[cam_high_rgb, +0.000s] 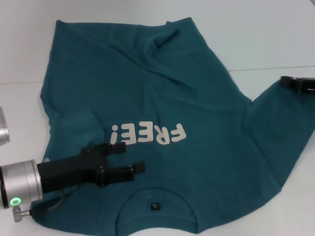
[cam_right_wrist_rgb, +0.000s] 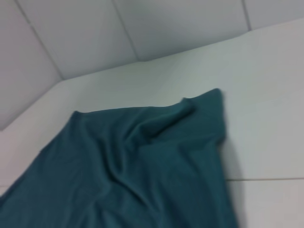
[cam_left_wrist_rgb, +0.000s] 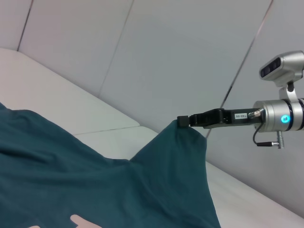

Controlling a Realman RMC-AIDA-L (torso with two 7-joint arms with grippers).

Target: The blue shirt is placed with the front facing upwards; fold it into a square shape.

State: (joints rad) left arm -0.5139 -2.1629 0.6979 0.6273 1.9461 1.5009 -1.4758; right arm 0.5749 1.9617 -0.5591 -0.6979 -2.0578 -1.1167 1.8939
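Currently teal shirt [cam_high_rgb: 162, 98] lies rumpled, white "FREE!" upward, sleeve pinched in right gripper [cam_left_wrist_rgb: 183, 121]; left gripper [cam_high_rgb: 129, 158], fingers parted, hovers just below lettering on white table [cam_high_rgb: 275, 39].

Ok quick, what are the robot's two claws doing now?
Left gripper: open, above the dark teal-blue cotton shirt.
Right gripper: shut on the shirt's edge.

White table [cam_high_rgb: 266, 44], a thin seam line running across it. The blue shirt [cam_high_rgb: 147, 98] lies spread directly on it, front up, white "FREE!" lettering showing, collar at the near edge, fabric wrinkled toward the far hem.
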